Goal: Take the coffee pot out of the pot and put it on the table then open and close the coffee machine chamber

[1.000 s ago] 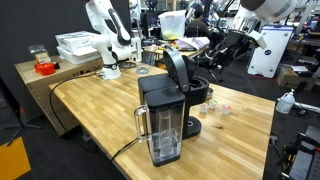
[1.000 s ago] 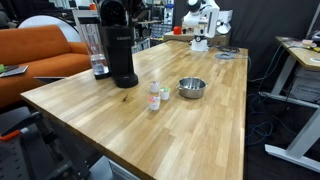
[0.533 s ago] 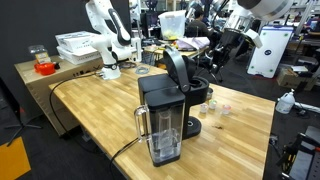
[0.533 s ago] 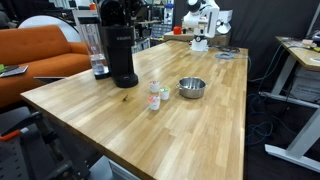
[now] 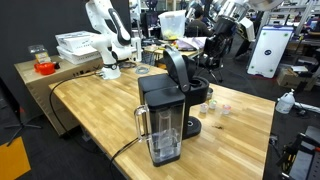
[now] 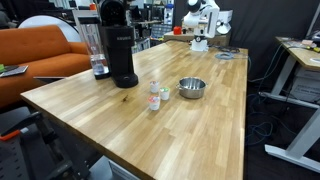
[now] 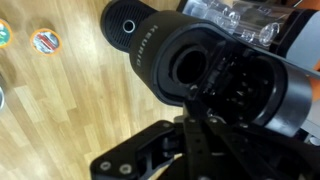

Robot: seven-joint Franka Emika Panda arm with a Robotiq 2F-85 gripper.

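Black coffee machine [image 5: 163,103] on light-wood table [image 5: 90,115], its lettering [image 7: 150,43] reading "KEURIG"

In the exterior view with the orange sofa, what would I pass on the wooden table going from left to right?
coffee machine, its clear tank on its left side → small cups → metal bowl
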